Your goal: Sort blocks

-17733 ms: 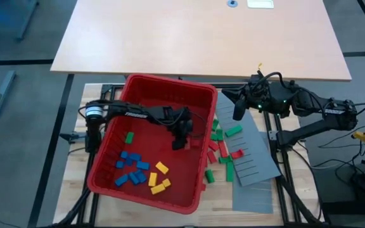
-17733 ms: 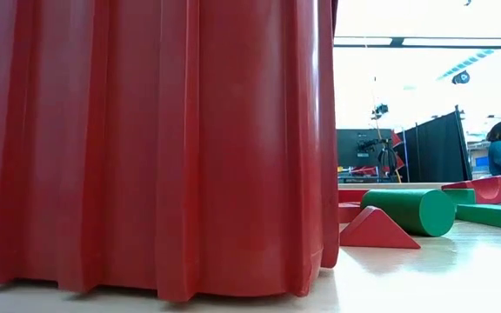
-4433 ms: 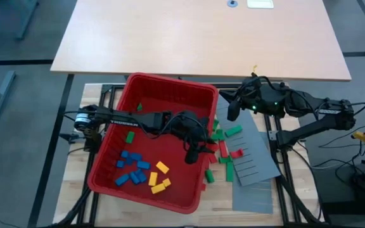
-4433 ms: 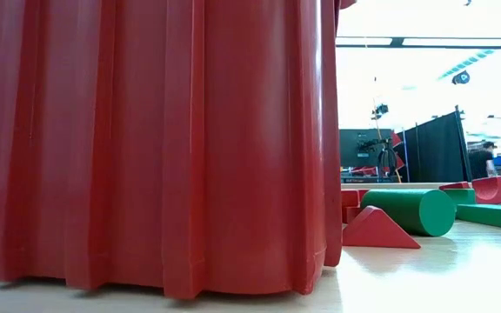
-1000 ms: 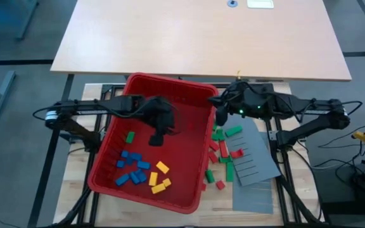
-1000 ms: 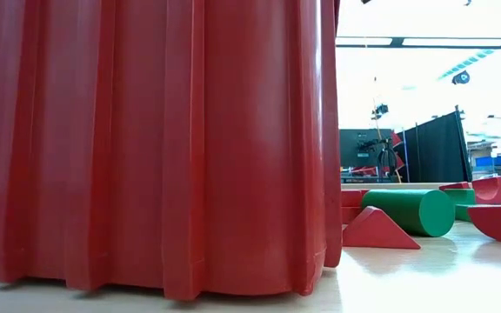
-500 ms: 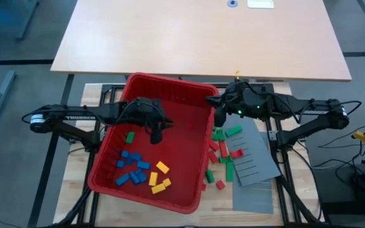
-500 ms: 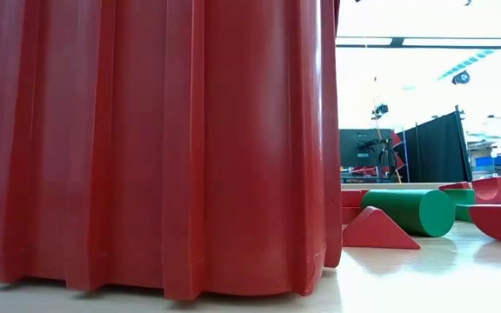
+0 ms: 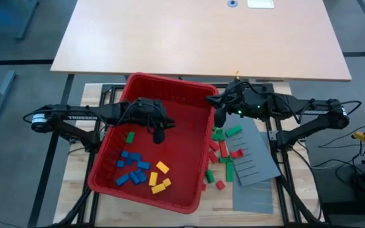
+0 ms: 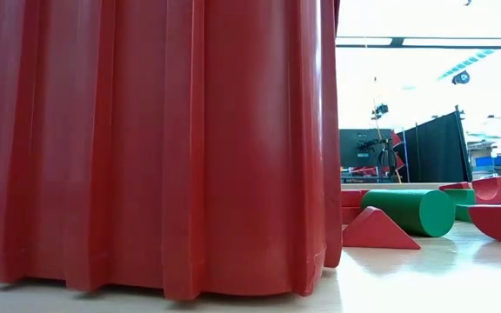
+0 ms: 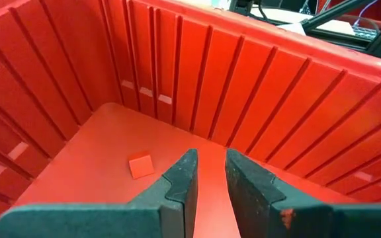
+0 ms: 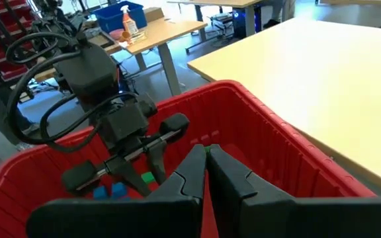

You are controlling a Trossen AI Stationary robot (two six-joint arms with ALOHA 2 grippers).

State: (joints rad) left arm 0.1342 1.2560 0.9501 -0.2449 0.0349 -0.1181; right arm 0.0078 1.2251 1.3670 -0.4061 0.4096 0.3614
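Overhead, the red bin (image 9: pixel 149 183) sits on the wooden table (image 9: pixel 75 179), with both arms reaching over it. The left claw (image 9: pixel 159 134) hangs inside the bin above its bare middle floor; its wrist camera shows the two fingers (image 11: pixel 180 178) a narrow gap apart with nothing between them, released, and a small red square piece (image 11: pixel 140 164) lying flat on the bin floor ahead. The right claw (image 9: pixel 220 116) hovers at the bin's right rim; its fingers (image 12: pixel 194 165) are pressed together, clenched on nothing visible. Inside the bin, a green block (image 9: pixel 130 137) lies with its long axis roughly along the bin's length; the blue blocks (image 9: pixel 130 168) cluster near the left wall at mixed angles; the yellow blocks (image 9: pixel 159 178) lie beside them, mostly slanted diagonally. Outside, red and green blocks (image 9: pixel 223 149) scatter between the bin and the grey slotted panel (image 9: pixel 253 158), several upon it, with axes pointing various ways.
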